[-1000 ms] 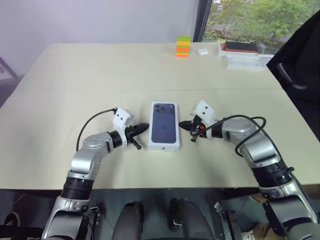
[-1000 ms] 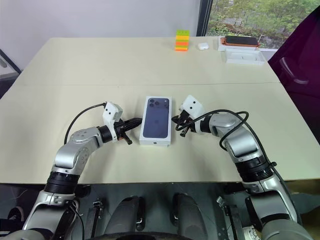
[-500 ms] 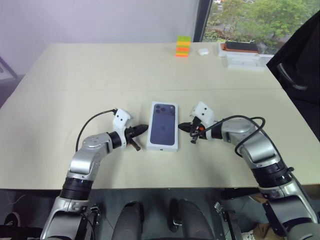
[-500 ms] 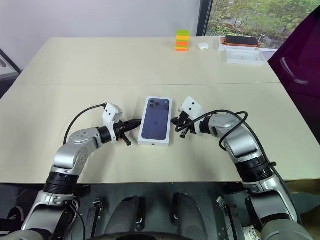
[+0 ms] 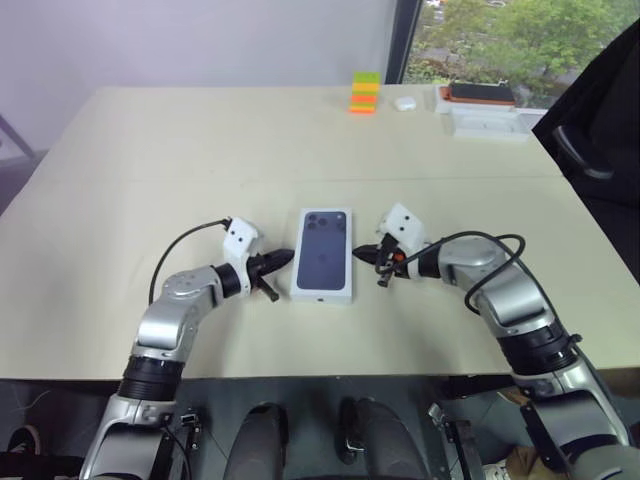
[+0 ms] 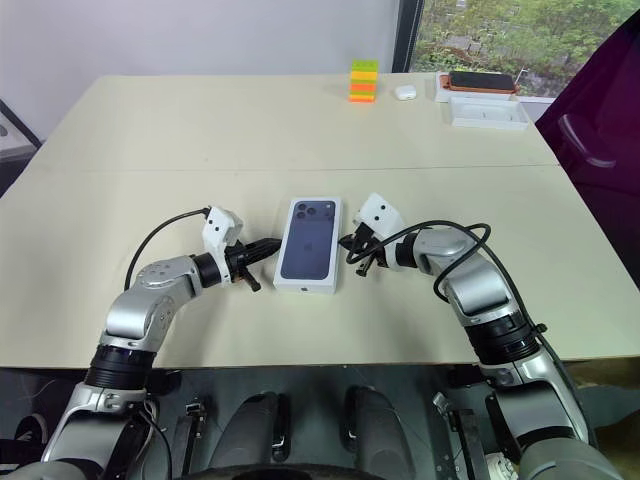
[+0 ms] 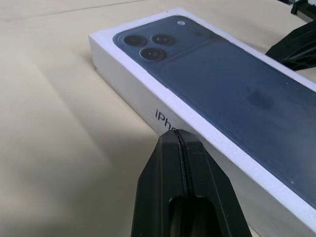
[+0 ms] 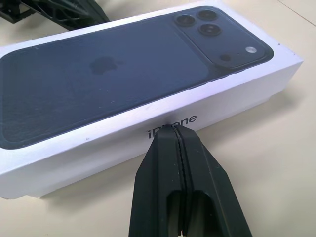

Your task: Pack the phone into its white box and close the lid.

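The white box (image 5: 322, 295) lies in the middle of the table with the lid (image 5: 324, 250) on it, the printed dark blue phone back facing up. The phone is hidden. My left gripper (image 5: 288, 257) is shut, its tip against the box's left long side (image 7: 148, 94). My right gripper (image 5: 362, 253) is shut too, its tip at the right long side (image 8: 212, 116). In the left wrist view the shut fingers (image 7: 177, 143) meet the side wall near the printed lettering. The right wrist view shows the shut fingers (image 8: 178, 138) at the lettering on the other side.
At the table's far edge stand a stack of coloured blocks (image 5: 365, 92), a small white case (image 5: 405, 102), and an orange-edged device (image 5: 480, 93) on a bulkier white box (image 5: 490, 125). A dark chair (image 5: 590, 150) is at the right.
The closed box and both gripper tips have shifted very slightly to the left on the table. Both grippers stay shut against its sides.
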You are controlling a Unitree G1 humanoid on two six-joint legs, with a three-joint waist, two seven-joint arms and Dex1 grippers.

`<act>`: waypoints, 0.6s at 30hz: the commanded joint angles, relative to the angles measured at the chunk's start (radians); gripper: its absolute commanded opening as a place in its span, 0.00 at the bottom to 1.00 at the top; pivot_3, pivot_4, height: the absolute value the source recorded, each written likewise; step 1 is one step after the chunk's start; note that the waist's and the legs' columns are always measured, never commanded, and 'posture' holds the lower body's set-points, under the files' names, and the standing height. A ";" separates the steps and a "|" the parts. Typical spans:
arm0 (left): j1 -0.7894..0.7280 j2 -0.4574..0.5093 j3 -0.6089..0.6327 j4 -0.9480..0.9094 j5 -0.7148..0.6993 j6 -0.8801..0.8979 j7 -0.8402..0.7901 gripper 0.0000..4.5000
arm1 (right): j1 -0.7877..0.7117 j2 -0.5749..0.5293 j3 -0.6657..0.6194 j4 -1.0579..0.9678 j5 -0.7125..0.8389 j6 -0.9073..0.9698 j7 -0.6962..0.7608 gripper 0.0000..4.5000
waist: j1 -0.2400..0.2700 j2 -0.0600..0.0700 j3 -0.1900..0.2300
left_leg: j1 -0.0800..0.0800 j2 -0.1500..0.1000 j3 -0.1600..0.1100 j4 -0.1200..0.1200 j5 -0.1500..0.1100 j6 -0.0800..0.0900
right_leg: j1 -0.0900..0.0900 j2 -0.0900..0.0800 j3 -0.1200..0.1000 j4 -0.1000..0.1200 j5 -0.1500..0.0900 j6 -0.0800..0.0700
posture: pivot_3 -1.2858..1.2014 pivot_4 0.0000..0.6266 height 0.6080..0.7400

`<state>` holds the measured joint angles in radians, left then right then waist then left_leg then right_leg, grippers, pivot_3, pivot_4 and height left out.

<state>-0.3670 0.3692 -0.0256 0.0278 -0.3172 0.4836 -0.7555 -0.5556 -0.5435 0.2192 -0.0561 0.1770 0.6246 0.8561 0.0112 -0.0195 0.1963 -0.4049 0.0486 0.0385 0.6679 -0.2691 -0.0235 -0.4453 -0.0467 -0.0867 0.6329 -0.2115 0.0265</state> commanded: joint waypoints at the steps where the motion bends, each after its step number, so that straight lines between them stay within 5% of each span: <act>1: -0.007 0.009 0.016 -0.029 -0.014 -0.015 0.001 0.00 | -0.020 -0.004 -0.003 -0.023 -0.002 -0.021 0.009 0.00 | 0.000 0.000 0.000 | 0.000 0.000 0.000 0.000 0.000 0.000 | 0.000 0.000 0.000 0.000 0.000 0.000 | 0.52 0.24 1.00; 11: -0.110 0.034 0.106 -0.014 -0.086 0.013 0.007 0.00 | -0.079 -0.072 -0.081 0.124 -0.024 -0.116 0.006 0.00 | 0.003 0.000 0.000 | 0.000 0.000 0.000 0.001 0.000 0.000 | 0.001 0.000 0.000 0.000 0.000 0.000 | 0.52 0.24 1.00; 18: -0.231 -0.045 0.041 0.182 -0.020 -0.103 0.015 0.00 | -0.152 0.019 -0.054 0.203 -0.041 -0.162 -0.030 0.00 | 0.000 0.000 0.000 | 0.001 0.000 0.001 0.001 0.000 0.000 | 0.001 0.000 0.000 0.001 0.000 0.000 | 0.52 0.24 1.00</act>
<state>-0.5616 0.3342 0.0230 0.1788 -0.3556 0.4349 -0.7455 -0.6824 -0.5410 0.1576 0.1466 0.1473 0.4925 0.8373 0.0116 -0.0198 0.1962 -0.4036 0.0485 0.0392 0.6686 -0.2687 -0.0242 -0.4441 -0.0463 -0.0864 0.6337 -0.2114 0.0266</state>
